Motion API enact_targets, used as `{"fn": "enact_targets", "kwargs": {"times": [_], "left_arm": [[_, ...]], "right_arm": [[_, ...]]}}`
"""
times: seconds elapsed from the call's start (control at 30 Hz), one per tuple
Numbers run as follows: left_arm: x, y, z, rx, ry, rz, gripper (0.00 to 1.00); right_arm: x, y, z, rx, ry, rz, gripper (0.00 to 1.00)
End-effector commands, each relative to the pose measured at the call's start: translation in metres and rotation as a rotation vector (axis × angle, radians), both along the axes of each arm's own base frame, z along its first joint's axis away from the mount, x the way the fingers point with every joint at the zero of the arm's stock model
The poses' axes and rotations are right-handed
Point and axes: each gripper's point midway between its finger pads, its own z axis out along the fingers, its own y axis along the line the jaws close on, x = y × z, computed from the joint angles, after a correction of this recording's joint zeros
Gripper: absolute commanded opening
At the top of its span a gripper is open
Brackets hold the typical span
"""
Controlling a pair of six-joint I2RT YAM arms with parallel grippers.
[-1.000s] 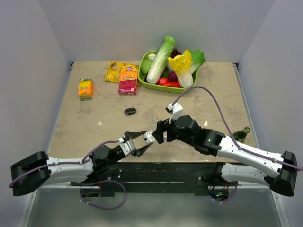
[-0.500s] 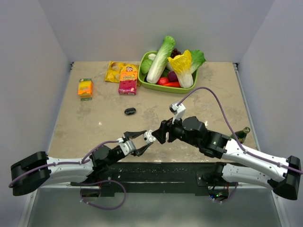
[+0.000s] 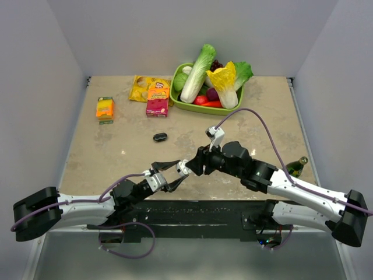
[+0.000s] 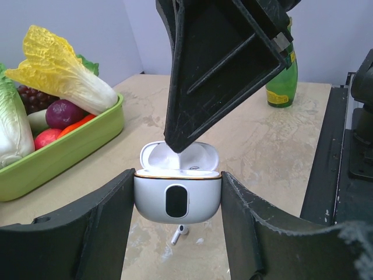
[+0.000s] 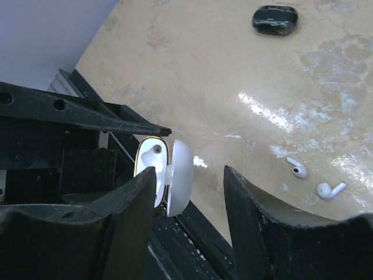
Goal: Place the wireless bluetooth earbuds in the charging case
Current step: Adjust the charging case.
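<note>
My left gripper [image 4: 178,176] is shut on the white charging case [image 4: 178,201] and holds it above the table with the lid open, also seen in the top view [image 3: 182,169]. My right gripper [image 5: 190,174] is open. Its jaws straddle the open lid [image 5: 179,181], and one finger [image 4: 215,64] reaches down into the case opening. It shows in the top view [image 3: 194,166] right beside the case. Two white earbuds [image 5: 297,169] [image 5: 330,190] lie on the table. One earbud [image 4: 179,233] shows under the case.
A green tray [image 3: 192,106] of vegetables stands at the back. Snack boxes [image 3: 157,99] [image 3: 105,109] and a yellow bag [image 3: 140,86] lie at the back left. A small dark object [image 3: 160,137] lies mid-table. A green bottle [image 3: 296,166] stands at the right.
My right arm has shifted slightly, its fingers staying at the case's open lid. My left gripper has held the case in place.
</note>
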Motion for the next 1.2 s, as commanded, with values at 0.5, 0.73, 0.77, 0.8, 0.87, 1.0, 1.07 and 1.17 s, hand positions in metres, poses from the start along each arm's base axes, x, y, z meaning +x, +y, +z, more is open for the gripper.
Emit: {"fn": "enact_targets", "kwargs": {"times": [0.5,0.73,0.77,0.8,0.87,1.0,1.07,1.17], "left_arm": [[-0.003,0.004,0.023,-0.085,-0.053,0.007,0.0],[0.0,0.006,0.02,-0.095,-0.025,0.022,0.0],[0.001,0.006,0.019,-0.098,-0.016,0.025,0.0],[0.002,0.006,0.017,-0.095,-0.01,0.03,0.04],[0.004,0.005,0.014,-0.093,0.021,0.038,0.21],[0.016,0.002,0.002,-0.069,0.119,0.093,0.71],[0.018,0.0,-0.004,-0.056,0.145,0.101,1.0],[0.02,-0.001,-0.006,-0.054,0.167,0.109,1.0]], "right_arm": [[0.003,0.015,0.002,0.061,0.012,0.034,0.34],[0.004,0.014,0.002,0.039,0.001,0.042,0.03],[0.005,0.015,0.005,0.035,-0.016,0.045,0.0],[0.005,0.012,0.002,0.012,-0.018,0.048,0.0],[0.006,0.012,0.01,-0.009,-0.069,0.069,0.0],[0.004,0.004,0.022,-0.06,-0.148,0.109,0.0],[0.002,0.002,0.031,-0.078,-0.202,0.136,0.0],[-0.004,-0.003,0.034,-0.116,-0.237,0.174,0.0]]}}
